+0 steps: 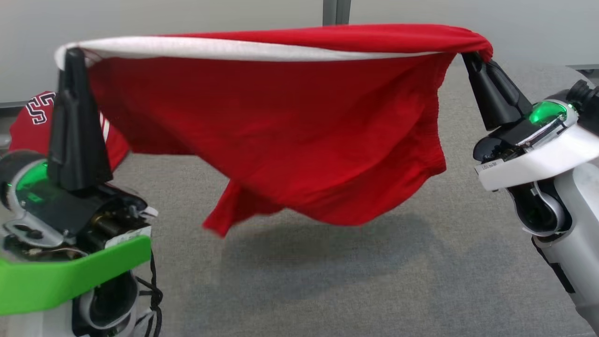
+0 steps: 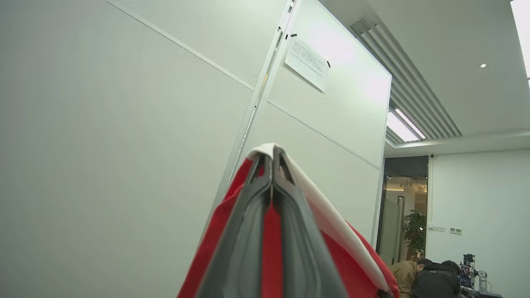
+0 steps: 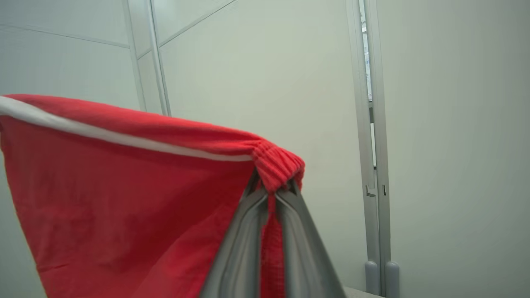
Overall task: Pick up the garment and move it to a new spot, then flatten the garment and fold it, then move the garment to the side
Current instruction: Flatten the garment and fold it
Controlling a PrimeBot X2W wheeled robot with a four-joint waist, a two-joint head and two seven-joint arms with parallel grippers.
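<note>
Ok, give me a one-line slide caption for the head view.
Left fingers and right fingers hold a red garment stretched between them above the grey surface; a second red jersey lies behind.

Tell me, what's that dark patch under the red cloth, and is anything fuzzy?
Head view: that patch is the shadow of the red garment, held up off the grey surface by the left gripper and right gripper; its dangling corner looks blurred. Left wrist view: glare whitens the wall panel.
</note>
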